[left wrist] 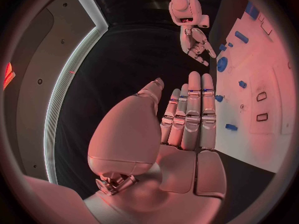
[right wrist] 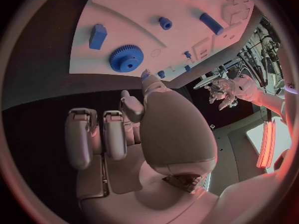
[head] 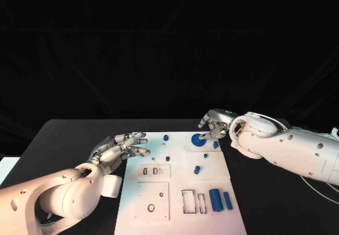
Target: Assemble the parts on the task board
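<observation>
Fingers of right hand (head: 214,125) curled, holding nothing, just above blue gear (head: 198,140) at upper right of task board (head: 230,220). Left hand (head: 121,148) fingers extended, empty, beside board's left edge. Step: likely reaching for gear. Next: lower, close around gear rim.

White task board (head: 180,215), flat rectangular plate mid-table w/ inset panels & cut-out slots. Blue gear (head: 198,140) lies flat near far right corner; toothed rim, centre hub. Small blue block (head: 216,144) just beside it. Short blue pegs (head: 168,158) scattered across far half. Two blue cylinders (head: 215,199) lie side by side near right edge, next to rectangular slots (head: 189,201).
</observation>
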### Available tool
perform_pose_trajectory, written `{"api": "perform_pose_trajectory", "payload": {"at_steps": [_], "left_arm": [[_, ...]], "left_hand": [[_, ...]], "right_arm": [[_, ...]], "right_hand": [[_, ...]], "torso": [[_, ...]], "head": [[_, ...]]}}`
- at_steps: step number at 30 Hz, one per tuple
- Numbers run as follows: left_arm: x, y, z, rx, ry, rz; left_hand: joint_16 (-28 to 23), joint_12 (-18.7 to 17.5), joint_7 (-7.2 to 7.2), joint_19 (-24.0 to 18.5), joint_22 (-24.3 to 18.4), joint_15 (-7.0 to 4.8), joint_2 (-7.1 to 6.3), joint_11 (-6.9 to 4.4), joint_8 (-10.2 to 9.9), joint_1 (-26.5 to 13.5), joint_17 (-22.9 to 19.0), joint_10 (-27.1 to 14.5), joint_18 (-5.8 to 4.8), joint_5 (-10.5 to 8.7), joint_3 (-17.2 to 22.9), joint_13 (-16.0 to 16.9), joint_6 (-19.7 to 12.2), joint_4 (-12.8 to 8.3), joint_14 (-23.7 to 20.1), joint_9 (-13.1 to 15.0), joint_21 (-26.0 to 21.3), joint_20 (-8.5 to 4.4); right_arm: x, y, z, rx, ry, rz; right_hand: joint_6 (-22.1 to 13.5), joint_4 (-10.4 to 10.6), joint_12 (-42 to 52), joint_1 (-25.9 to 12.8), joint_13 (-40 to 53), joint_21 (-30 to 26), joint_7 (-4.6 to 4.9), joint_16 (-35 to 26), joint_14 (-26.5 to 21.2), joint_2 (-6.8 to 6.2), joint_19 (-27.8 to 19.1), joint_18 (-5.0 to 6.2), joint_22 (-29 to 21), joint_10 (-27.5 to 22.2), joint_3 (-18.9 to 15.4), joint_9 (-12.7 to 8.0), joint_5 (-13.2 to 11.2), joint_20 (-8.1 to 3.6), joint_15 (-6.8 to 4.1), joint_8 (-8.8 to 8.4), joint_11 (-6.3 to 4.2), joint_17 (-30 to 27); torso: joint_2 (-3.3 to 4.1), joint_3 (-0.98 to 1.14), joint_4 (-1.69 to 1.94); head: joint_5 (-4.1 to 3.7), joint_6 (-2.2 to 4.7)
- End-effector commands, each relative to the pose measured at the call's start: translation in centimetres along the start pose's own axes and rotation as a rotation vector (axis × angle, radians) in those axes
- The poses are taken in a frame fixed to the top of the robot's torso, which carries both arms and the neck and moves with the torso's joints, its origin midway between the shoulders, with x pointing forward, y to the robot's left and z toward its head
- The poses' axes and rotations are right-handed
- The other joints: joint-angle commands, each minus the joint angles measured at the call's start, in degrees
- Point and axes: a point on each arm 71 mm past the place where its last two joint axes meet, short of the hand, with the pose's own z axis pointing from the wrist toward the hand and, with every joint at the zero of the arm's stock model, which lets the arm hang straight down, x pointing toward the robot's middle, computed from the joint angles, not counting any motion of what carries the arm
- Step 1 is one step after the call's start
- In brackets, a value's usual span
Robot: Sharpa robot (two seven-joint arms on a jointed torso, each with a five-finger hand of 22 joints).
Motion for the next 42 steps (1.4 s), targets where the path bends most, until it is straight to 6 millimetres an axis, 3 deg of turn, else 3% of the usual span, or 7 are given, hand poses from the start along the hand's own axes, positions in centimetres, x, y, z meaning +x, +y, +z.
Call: {"api": "perform_pose_trajectory", "payload": {"at_steps": [1,19,42], "left_arm": [[0.2,-0.1,0.1,0.003,0.014,-0.007],[0.0,0.0,0.1,0.003,0.013,-0.007],[0.0,0.0,0.2,-0.003,0.015,-0.008]], "left_hand": [[-0.39,-0.24,0.11,-0.20,-0.05,0.04,0.43,0.10,-0.29,-0.04,0.06,-0.27,0.62,-0.20,-0.10,-0.06,-0.31,-0.40,-0.31,-0.03,-0.19,0.18],[-0.39,-0.24,0.11,-0.20,-0.05,0.04,0.43,0.10,-0.29,-0.04,0.06,-0.27,0.62,-0.20,-0.10,-0.06,-0.31,-0.40,-0.31,-0.03,-0.19,0.18],[-0.39,-0.24,0.11,-0.20,-0.05,0.04,0.43,0.10,-0.29,-0.04,0.06,-0.27,0.62,-0.20,-0.10,-0.06,-0.31,-0.40,-0.31,-0.03,-0.19,0.18]], "right_arm": [[0.5,-0.4,0.1,0.046,0.073,0.011],[2.1,-0.1,0.7,0.044,0.108,-0.022],[2.6,0.0,1.4,0.045,0.111,-0.041]], "right_hand": [[-0.29,0.59,3.97,0.52,4.39,0.60,0.20,0.82,4.63,-0.07,0.83,-0.72,4.10,0.78,-0.30,-0.04,0.37,0.42,0.70,0.04,0.16,7.50],[0.40,0.92,12.71,0.96,13.63,1.46,0.28,2.06,5.04,0.39,1.47,-1.05,5.75,2.69,-0.85,0.05,0.91,0.78,0.94,0.58,0.41,10.08],[1.81,-0.30,16.33,1.85,17.25,1.92,0.14,2.38,5.15,2.68,1.86,-1.23,6.70,3.84,0.27,0.14,1.52,0.78,0.89,1.31,0.29,10.79]], "torso": [[0.01,-0.04,0.03],[0.06,-0.07,0.15],[0.08,-0.04,0.13]], "head": [[-0.14,-0.10],[-0.20,-0.34],[-0.10,-0.67]]}}
